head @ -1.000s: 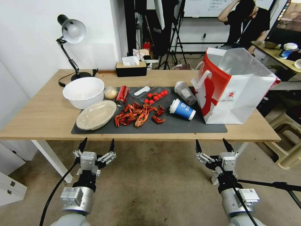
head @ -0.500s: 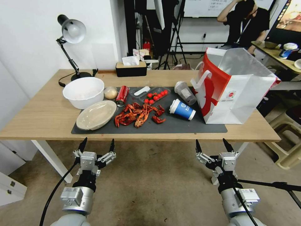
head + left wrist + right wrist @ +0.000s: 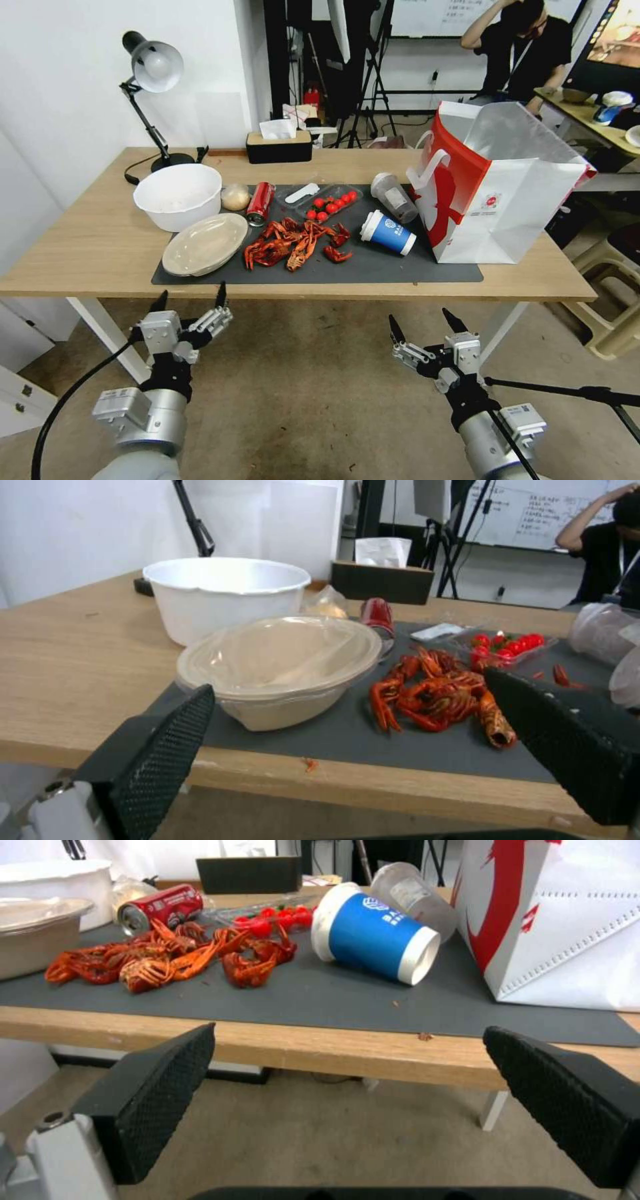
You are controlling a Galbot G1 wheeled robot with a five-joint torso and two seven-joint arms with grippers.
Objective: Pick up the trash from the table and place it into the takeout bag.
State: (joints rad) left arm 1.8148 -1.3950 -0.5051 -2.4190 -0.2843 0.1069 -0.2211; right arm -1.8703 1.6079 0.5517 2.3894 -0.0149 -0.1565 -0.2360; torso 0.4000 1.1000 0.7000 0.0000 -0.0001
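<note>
The light-wood table [image 3: 93,247] carries a dark grey mat [image 3: 400,267]. A blue paper cup with a white lid [image 3: 388,233] [image 3: 373,937] lies on its side on the mat. Behind it lies a clear plastic cup [image 3: 395,197] [image 3: 413,895]. The beige oval plate [image 3: 205,244] [image 3: 280,665] sits at the mat's left end. Behind it are a red soda can [image 3: 261,203] and a small beige ball [image 3: 235,197]. The white and red takeout bag [image 3: 497,183] stands open at the right. My left gripper [image 3: 190,297] is open just before the table's front edge, facing the plate. My right gripper [image 3: 421,320] is open in front of the edge, facing the blue cup.
A big white bowl [image 3: 178,195] stands left of the ball. Red crayfish shells [image 3: 293,243] and a clear tray of tomatoes [image 3: 331,202] lie mid-mat. A desk lamp [image 3: 152,67] and a tissue box [image 3: 279,145] stand at the back. A beige stool [image 3: 610,300] is to the right.
My left gripper has moved left and closer to the table's front edge. My right gripper has shifted left and lower. Both stay open. Nothing on the table has moved.
</note>
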